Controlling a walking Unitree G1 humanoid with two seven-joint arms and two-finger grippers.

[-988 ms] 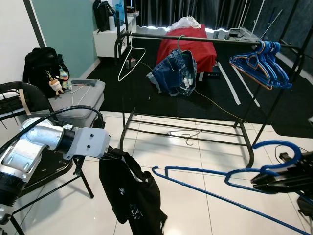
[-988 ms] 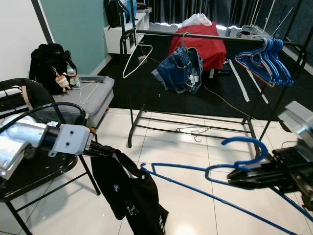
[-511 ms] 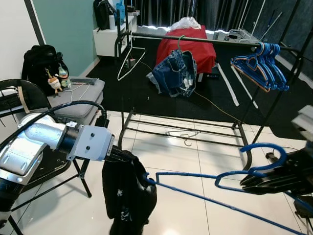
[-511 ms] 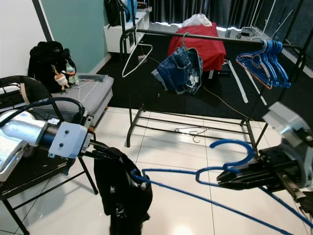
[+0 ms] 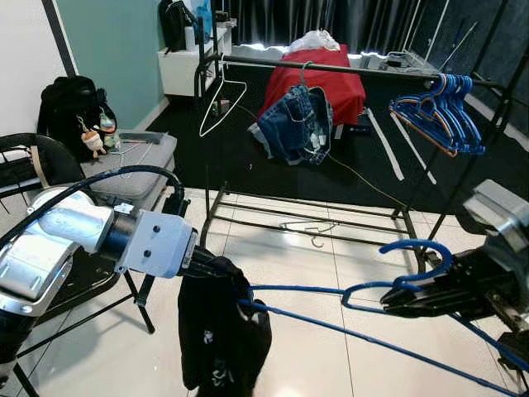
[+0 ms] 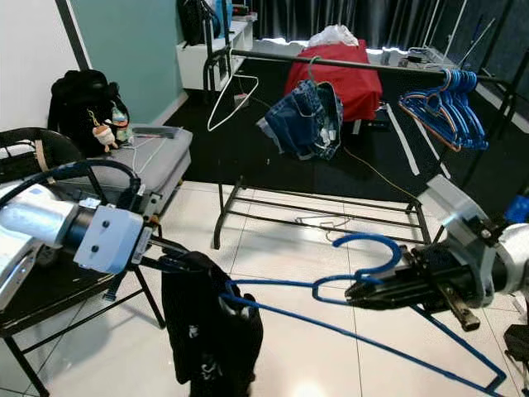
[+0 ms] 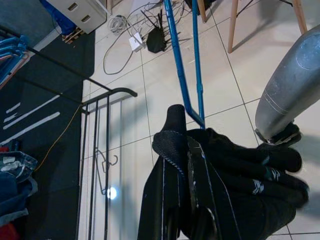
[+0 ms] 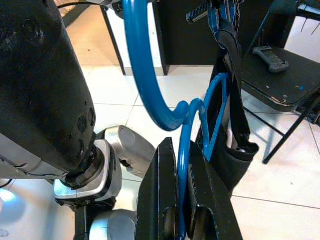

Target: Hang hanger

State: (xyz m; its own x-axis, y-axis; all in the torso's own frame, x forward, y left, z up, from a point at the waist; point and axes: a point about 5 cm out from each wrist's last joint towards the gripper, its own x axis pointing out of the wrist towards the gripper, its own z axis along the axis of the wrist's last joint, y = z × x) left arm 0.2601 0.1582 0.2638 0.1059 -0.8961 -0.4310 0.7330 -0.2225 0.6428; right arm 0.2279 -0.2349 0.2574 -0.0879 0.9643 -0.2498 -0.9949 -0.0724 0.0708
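A black garment (image 5: 221,331) hangs over the white tiles at lower left, with my left gripper (image 5: 212,268) shut on its top edge. My right gripper (image 5: 395,303) is shut on the neck of a blue hanger (image 5: 306,289), just under its hook (image 5: 415,246). The hanger is held upright and points left, and its far end touches the garment's top at the left gripper. In the left wrist view the blue hanger (image 7: 182,75) meets the garment (image 7: 225,175). In the right wrist view the black fingers (image 8: 160,200) clamp the blue wire (image 8: 145,75).
A black clothes rack (image 5: 331,66) stands ahead, carrying a white hanger (image 5: 221,103), denim shorts (image 5: 296,124) and several blue hangers (image 5: 442,112). A wire hanger (image 5: 307,227) lies on the floor under it. A black folding chair (image 5: 33,165) and grey box (image 5: 136,161) are at left.
My right gripper has carried the blue hanger leftward, and its far end now reaches the top of the garment. The left gripper has kept its hold and shifted the garment slightly right.
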